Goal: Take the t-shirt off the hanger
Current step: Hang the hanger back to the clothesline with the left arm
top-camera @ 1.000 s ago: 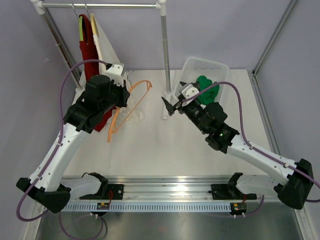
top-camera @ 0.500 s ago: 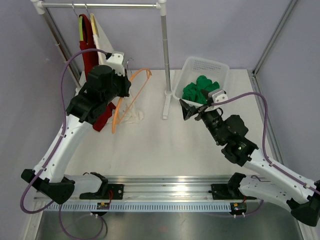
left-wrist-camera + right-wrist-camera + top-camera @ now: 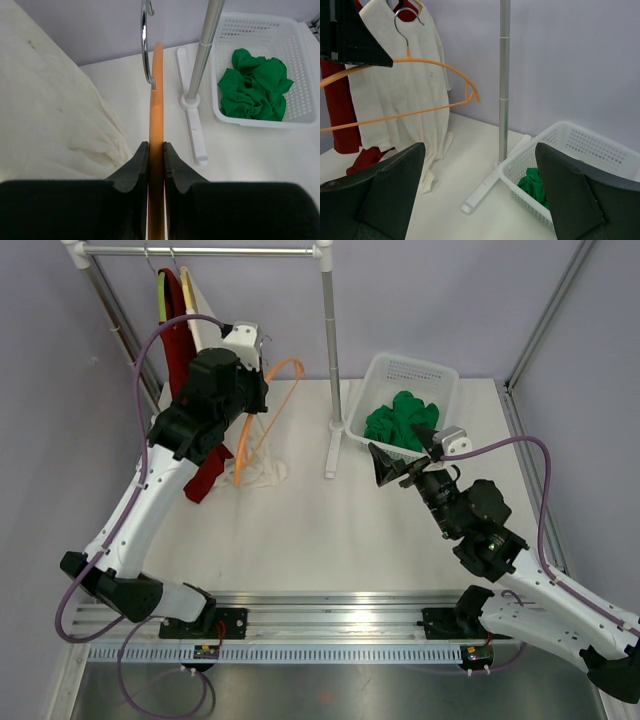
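Note:
My left gripper (image 3: 258, 390) is shut on a bare orange hanger (image 3: 239, 458) and holds it in the air near the rack; in the left wrist view the fingers (image 3: 141, 160) pinch its bar (image 3: 156, 100). The hanger carries no cloth, as the right wrist view (image 3: 435, 62) also shows. A crumpled green t-shirt (image 3: 400, 420) lies in the white basket (image 3: 410, 368). My right gripper (image 3: 385, 462) is open and empty, in front of the basket.
A white t-shirt (image 3: 205, 325) and a red one (image 3: 175, 330) hang on the rail at the back left, the white hem resting on the table (image 3: 265, 472). The rack's upright pole (image 3: 328, 340) and its foot stand between the hanger and the basket.
My left gripper has raised the orange hanger up and back toward the rail. My right arm has drawn back to the right, away from the pole, still open.

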Tool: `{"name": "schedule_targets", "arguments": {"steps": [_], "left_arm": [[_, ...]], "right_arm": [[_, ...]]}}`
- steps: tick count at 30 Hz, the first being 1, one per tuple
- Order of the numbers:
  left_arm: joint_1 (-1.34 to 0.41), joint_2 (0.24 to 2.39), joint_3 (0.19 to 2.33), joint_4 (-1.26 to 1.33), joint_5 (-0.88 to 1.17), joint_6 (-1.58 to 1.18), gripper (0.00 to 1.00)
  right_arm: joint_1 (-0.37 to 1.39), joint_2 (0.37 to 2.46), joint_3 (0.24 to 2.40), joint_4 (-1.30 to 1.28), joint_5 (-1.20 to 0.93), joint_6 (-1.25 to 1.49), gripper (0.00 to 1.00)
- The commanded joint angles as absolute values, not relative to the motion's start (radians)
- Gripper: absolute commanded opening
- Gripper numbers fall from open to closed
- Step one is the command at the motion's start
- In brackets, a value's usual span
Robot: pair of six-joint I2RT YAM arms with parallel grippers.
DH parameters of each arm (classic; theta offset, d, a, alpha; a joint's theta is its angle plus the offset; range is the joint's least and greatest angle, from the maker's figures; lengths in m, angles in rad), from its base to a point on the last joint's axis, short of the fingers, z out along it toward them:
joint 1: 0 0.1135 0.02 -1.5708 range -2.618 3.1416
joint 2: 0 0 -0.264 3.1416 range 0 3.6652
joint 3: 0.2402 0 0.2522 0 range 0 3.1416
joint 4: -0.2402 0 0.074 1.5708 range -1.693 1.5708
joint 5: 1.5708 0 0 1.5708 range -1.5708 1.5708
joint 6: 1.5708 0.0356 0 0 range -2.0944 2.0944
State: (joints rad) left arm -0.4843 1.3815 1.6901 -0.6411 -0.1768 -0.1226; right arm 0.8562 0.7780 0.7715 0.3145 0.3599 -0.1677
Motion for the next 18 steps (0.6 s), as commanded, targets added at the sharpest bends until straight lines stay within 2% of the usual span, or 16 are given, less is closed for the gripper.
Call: {"name": "schedule_targets", "arguments": {"steps": [1,18], "left_arm": [[-0.485,1.416,1.788,-0.552,-0.225,-0.101,0.00],[-0.480,1.588,2.104,-0.523,-0.215,-0.077,0.00]], "right_arm": [[0.854,0.775,0.776,0.347,0.402,-0.170,1.00],[0.854,0.773,0.765,0.357,0.402,-0.176,0.99]]}}
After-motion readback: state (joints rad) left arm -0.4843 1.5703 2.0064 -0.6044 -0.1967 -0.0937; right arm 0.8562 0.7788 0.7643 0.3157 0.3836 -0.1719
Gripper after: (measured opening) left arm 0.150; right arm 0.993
